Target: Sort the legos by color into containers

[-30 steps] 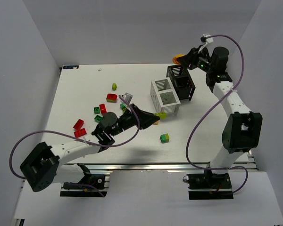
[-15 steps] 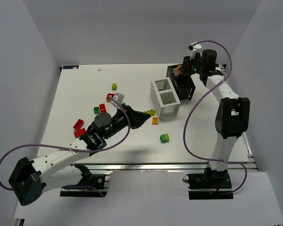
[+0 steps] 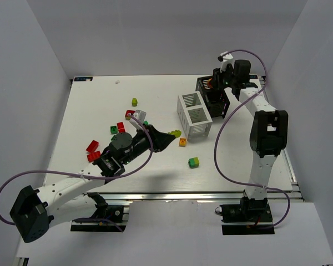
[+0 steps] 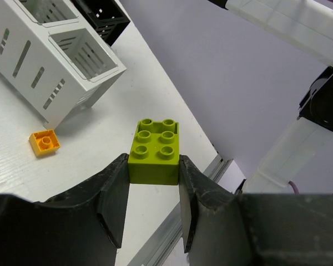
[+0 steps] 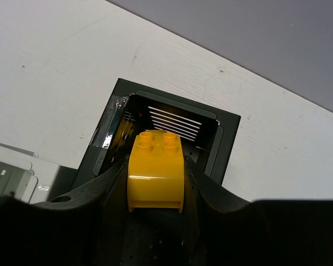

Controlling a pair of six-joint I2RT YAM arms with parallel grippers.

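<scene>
Legos [image 3: 92, 146] mostly lie loose on the table [image 3: 100, 100], sorting far from done: left gripper [image 4: 153, 163] clamps a lime brick [image 4: 155, 145] near the white bin [image 4: 44, 83], right gripper [image 5: 155, 185] holds a yellow brick [image 5: 155, 169] over the black bin [image 5: 225, 138].

White table [image 3: 89, 111] carries white bin [image 3: 195, 114], black bin [image 3: 221, 106] just beside; loose legos [image 3: 92, 146] scattered left, front.

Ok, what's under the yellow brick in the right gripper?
An open compartment of the black bin lies below the yellow brick, its slatted far wall showing. The brick and right gripper hide the compartment floor, so contents cannot be seen.
</scene>
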